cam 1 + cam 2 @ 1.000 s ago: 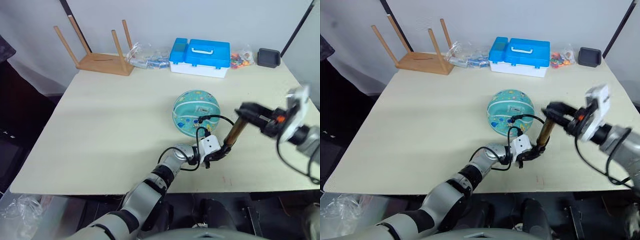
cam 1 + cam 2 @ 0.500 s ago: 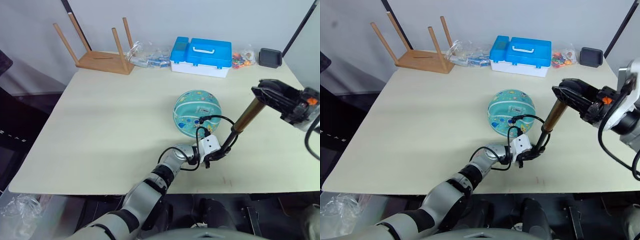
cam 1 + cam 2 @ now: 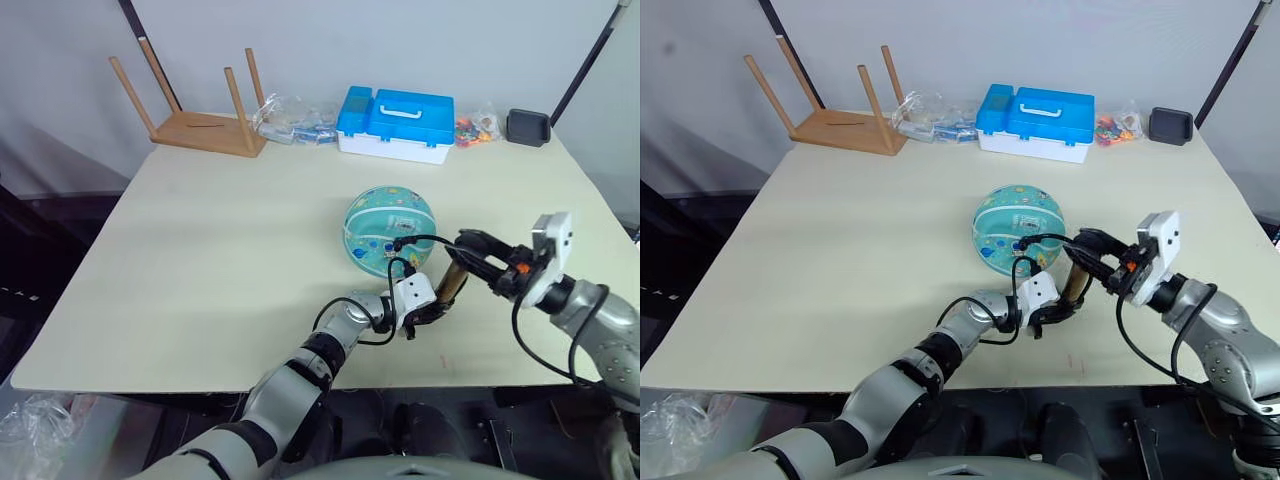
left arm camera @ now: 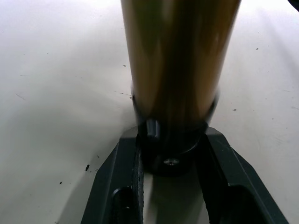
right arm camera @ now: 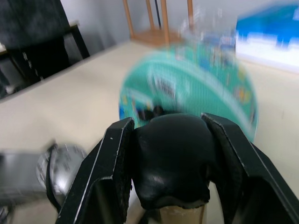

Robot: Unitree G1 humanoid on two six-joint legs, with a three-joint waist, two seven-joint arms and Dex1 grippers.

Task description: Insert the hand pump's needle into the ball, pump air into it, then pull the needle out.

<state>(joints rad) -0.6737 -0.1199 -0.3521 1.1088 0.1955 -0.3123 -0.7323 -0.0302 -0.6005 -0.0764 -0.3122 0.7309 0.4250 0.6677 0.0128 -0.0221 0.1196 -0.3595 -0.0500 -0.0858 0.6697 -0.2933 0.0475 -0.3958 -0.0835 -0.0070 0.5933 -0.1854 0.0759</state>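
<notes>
Pumping stroke: my right fingers (image 3: 1087, 247), pinching the handle, have pushed down; my left fingers (image 3: 1050, 313) clamp the hand pump (image 3: 1074, 283) base right of the ball (image 3: 1019, 229), hose (image 3: 1042, 240) attached.

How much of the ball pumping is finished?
Done: the hose's tip sits at the ball, so the needle looks in, though it is too small to see. In hand: the left gripper clamps the pump base and the right gripper grips its handle, pushed low. Left: more pumping, perhaps, then pulling the needle out.
</notes>
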